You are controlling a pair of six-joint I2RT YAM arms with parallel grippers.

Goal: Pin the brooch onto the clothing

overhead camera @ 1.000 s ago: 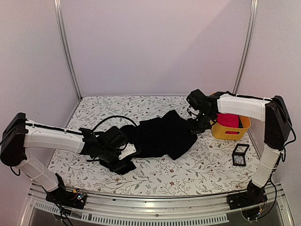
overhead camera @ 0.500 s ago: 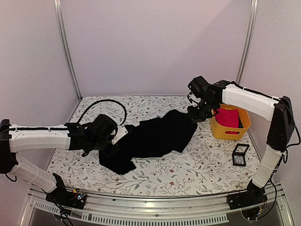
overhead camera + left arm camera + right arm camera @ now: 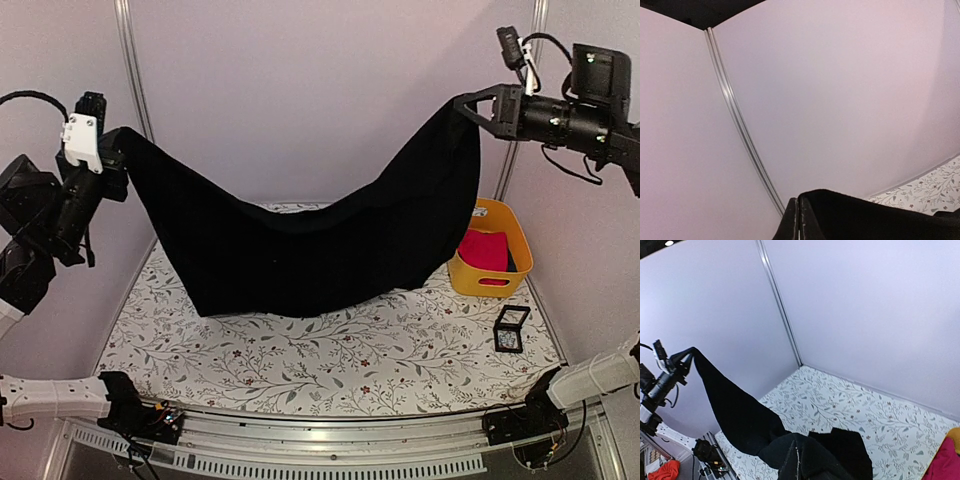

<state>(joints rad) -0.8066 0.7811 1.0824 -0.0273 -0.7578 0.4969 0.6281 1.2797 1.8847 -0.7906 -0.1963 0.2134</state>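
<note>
**Top external:** The clothing (image 3: 310,255) hangs as a broad black sling across the workspace. Its long axis runs left to right, high at both ends and sagging in the middle. The left gripper (image 3: 115,158) is clamped shut on the left corner, high against the left wall. The right gripper (image 3: 465,103) is pinched shut on the right corner, higher and further right. The lowest fold hangs low over the flowered table (image 3: 330,375); it may be brushing it, but the angle does not settle that. No blue print shows on the side facing the camera. I cannot find the brooch anywhere. A small black square frame (image 3: 511,329) stands on the near right of the table, near the yellow basket (image 3: 470,278) that holds the pink garment (image 3: 485,250). The right arm is the nearer one to the frame.

**Left wrist:** The fingers meet with no gap, and black cloth spreads rightward from them.

**Right wrist:** The jaws are closed on bunched black fabric. From there the shirt runs down and away to the left, then rises to the other gripper.

The shirt probably needs laying flat next, with the print side up.
</note>
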